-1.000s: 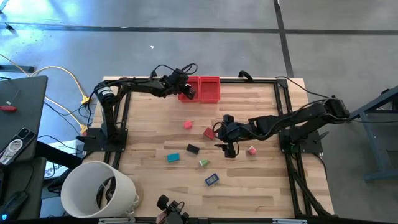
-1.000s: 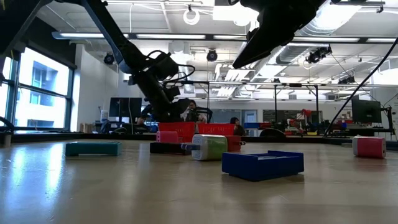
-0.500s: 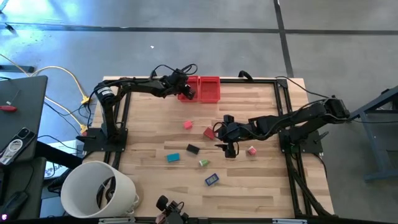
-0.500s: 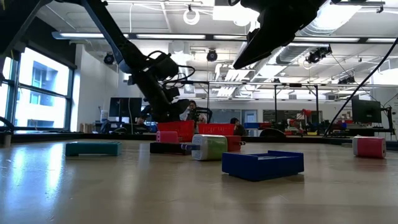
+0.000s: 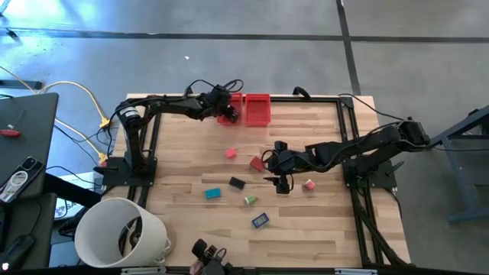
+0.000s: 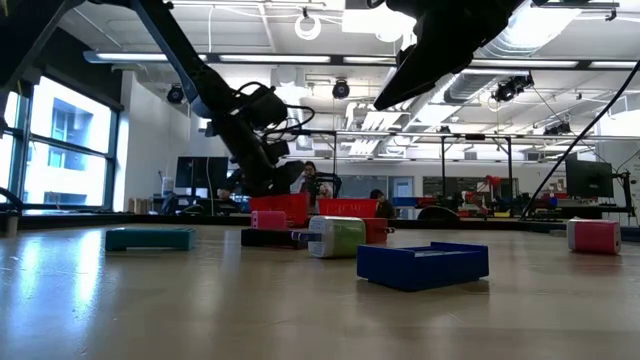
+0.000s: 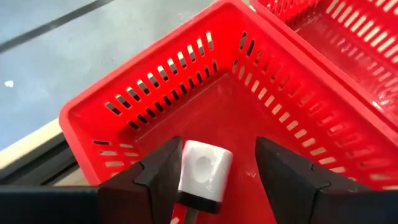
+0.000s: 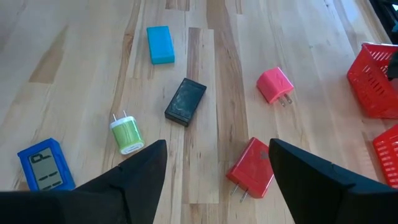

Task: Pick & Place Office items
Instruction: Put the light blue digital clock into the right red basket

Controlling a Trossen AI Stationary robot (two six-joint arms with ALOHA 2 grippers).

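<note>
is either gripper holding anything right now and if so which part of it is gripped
The left gripper is over the red bin, with a white charger between its fingers, touching one; whether it is gripped cannot be told. The right gripper holds nothing.

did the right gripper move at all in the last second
No. In the high view the right gripper sits in the same spot beside the red piece and the pink-and-white piece as before, jaws open, holding nothing.

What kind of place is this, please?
Probably a robotics lab in an open-plan office hall: a wooden table carrying two arms, an exposed ceiling with ducts, and desks with monitors behind.
</note>
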